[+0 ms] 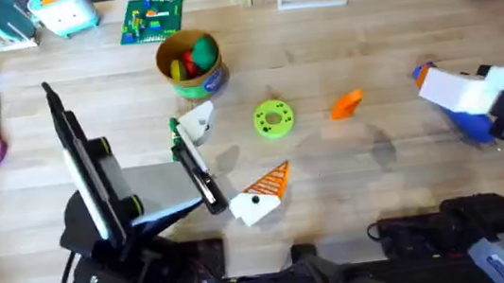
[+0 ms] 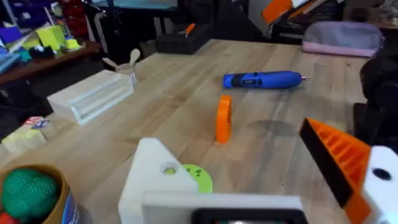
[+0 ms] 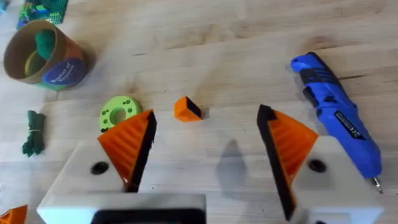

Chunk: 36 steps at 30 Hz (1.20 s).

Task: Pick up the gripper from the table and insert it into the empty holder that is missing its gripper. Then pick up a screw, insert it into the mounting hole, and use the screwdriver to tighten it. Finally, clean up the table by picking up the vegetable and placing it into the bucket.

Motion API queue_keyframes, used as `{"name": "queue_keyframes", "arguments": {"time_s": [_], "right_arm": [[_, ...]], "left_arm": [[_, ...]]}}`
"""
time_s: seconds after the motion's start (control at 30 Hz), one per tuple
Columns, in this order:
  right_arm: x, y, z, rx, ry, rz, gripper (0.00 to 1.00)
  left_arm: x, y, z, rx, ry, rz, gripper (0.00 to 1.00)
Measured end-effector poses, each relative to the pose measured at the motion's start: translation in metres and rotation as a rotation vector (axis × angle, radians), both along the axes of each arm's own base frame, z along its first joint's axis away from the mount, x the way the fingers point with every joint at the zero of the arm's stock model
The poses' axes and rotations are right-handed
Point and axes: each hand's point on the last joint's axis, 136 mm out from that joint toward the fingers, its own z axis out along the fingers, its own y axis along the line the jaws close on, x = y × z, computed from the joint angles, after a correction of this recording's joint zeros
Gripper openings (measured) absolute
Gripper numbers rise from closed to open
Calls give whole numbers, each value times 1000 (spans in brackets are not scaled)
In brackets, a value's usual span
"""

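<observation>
On the table (image 1: 331, 166), the orange piece (image 1: 347, 103) lies between the green disc (image 1: 273, 118) and the blue screwdriver (image 1: 463, 117), while your right gripper (image 3: 205, 146) hovers spread wide above it, grasping nothing.

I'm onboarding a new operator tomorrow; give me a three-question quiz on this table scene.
1. True or false: the orange piece lies on the table, ungrasped.
2. What lies nearest the right pincer? A) scissors B) screwdriver C) bucket
3. Fill in: the left pincer has one orange pad; its other finger is bare ____.

Key: 1 true; 2 B; 3 white.
</observation>
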Motion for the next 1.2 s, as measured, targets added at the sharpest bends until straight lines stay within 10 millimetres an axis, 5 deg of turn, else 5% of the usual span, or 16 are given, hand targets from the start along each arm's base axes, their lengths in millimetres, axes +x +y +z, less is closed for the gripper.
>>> {"name": "queue_keyframes", "arguments": {"time_s": [0.43, 0.73, 0.97, 1.2], "right_arm": [[0, 5, -3, -29, 11, 60, 994], [5, 40, -63, -67, 411, 343, 993], [18, 62, -99, -354, 546, 672, 994], [54, 67, -111, -730, 427, 908, 994]], "left_arm": [[6, 1, -19, 23, 29, 25, 994], [6, 1, -19, 12, 49, 26, 992], [6, 1, -19, 10, 53, 26, 992], [6, 1, -19, 10, 53, 26, 992]]}}
